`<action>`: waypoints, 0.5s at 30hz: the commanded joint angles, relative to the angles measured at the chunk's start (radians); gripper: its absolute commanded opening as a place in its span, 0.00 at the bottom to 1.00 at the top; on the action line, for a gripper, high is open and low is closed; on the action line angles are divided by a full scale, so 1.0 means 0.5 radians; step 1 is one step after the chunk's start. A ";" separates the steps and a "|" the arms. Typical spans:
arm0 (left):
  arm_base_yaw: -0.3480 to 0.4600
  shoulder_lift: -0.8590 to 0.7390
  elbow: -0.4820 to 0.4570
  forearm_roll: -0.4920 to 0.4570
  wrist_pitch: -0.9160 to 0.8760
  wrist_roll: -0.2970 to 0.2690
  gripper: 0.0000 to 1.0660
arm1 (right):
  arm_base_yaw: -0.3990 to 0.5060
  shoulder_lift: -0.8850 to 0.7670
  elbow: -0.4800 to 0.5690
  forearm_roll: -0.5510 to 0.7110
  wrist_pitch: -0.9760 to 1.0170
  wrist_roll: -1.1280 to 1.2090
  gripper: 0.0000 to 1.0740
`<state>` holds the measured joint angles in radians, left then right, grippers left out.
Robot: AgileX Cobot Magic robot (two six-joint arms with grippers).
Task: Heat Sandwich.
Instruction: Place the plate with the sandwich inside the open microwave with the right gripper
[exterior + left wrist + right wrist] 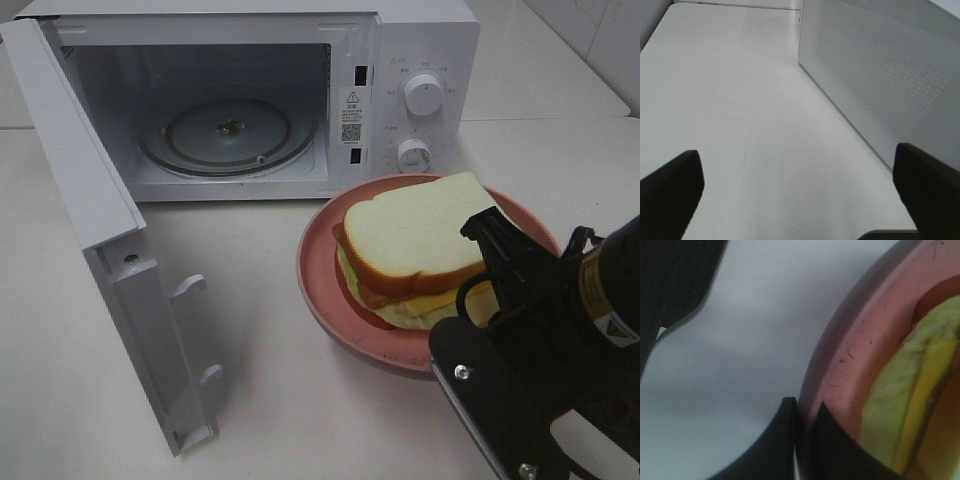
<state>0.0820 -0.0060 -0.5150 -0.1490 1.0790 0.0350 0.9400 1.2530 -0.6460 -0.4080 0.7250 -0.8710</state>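
Note:
The sandwich (415,240), white bread with a brown crust and yellow filling, lies on a round pink plate (318,270) in front of the open microwave (420,40), to the right of its cavity. My right gripper (805,432) is shut on the plate's near rim (850,370), one finger on each side of the edge; the sandwich filling (920,390) shows just beyond. In the exterior view the right arm (540,350) covers the plate's front right part. My left gripper (800,200) stands open over bare table beside the microwave's perforated side wall (890,75), holding nothing.
The microwave door (110,250) hangs wide open to the left, reaching toward the table's front. Inside sits the glass turntable (228,135). Two knobs (422,95) are on the right panel. White tabletop (280,400) lies between door and plate.

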 commanded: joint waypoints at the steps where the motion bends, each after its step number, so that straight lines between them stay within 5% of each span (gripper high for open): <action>1: -0.010 -0.036 0.004 -0.002 -0.024 0.000 0.92 | 0.010 -0.016 0.008 -0.012 -0.054 -0.206 0.01; 15: -0.010 -0.036 0.004 -0.002 -0.024 0.000 0.92 | -0.026 -0.016 0.008 0.068 -0.102 -0.390 0.00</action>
<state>0.0820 -0.0060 -0.5150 -0.1490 1.0790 0.0350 0.9400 1.2530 -0.6460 -0.3710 0.7150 -1.0200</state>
